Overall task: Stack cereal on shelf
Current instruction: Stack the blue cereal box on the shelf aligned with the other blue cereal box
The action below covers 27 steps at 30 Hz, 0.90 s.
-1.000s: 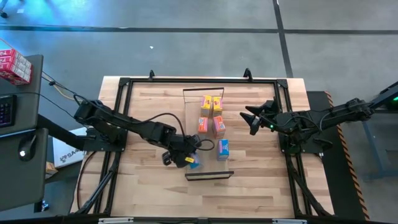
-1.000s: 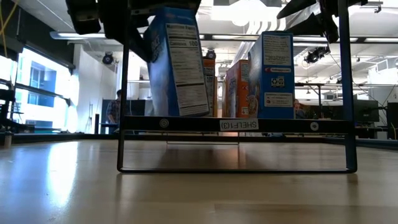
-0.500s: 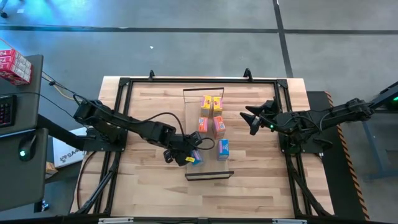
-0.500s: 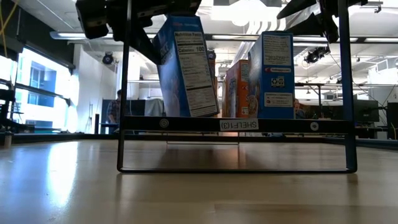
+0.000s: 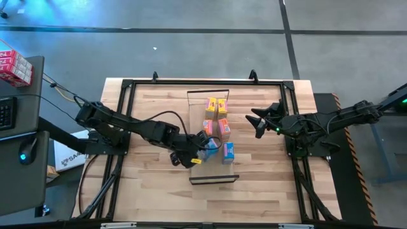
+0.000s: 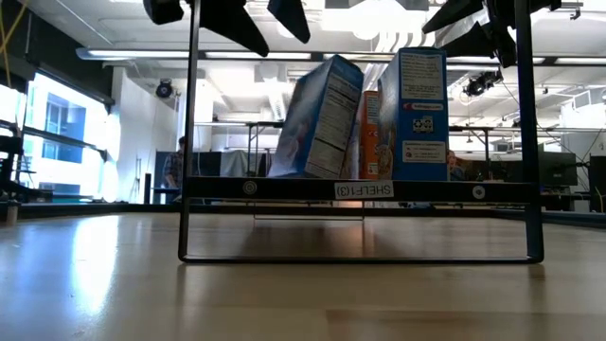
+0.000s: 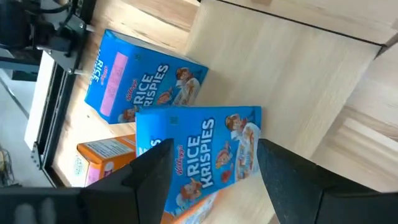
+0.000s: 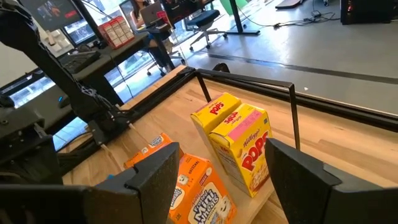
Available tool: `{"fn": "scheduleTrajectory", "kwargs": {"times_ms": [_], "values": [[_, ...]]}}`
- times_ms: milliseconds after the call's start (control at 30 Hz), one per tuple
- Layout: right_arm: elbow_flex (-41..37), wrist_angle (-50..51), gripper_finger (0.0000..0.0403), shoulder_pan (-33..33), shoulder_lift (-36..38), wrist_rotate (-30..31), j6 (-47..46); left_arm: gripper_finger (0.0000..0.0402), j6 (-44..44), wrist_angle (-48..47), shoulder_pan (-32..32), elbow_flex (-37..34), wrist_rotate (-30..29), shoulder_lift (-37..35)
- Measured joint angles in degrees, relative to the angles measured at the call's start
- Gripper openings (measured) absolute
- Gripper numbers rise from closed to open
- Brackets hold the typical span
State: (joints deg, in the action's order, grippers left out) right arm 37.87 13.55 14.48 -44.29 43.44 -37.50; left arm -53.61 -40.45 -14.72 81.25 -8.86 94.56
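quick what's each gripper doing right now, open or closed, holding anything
Left gripper: open, holding nothing, above the tilted blue cereal box on the shelf.
Right gripper: open, empty, beside the shelf.

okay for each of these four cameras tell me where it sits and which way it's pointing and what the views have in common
High: overhead, straight down; both arms, shelf.
Low: tabletop height, level through the shelf frame; left gripper above.
Left wrist: down past open fingers at the tilted blue box.
Right wrist: past its fingers at yellow boxes.
Shared: the tilted blue box shows in high, low, left wrist.
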Motion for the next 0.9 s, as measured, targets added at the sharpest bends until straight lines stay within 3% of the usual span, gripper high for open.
{"fn": "scheduleTrajectory", "kwargs": {"times_ms": [333, 500, 600, 733, 900], "values": [[0.0, 0.01, 0.0236, 0.0, 0.0, -0.02, 0.0, 0.0223, 1.89, -0.67, 0.04, -0.02, -3.71, -0.74], [0.0, 0.02, 0.0236, 0.02, 0.0, -0.05, 0.0, 0.0219, 7.56, -1.95, 0.51, -0.04, -4.74, -3.89], [0.0, 0.0, 0.0236, 0.0, 0.0, -0.05, -0.01, 0.0204, 16.35, -1.86, 1.87, -0.04, -3.84, -8.06], [0.0, 0.26, 0.0236, 0.0, 0.0, -0.04, 0.02, 0.0151, 34.62, 3.01, 7.0, -3.22, 2.32, -14.5], [0.0, 0.5, 0.0236, 0.0, -0.16, 0.05, -0.02, 0.0026, 48.92, 16.66, 10.35, -17.79, 2.36, -22.49]]}}
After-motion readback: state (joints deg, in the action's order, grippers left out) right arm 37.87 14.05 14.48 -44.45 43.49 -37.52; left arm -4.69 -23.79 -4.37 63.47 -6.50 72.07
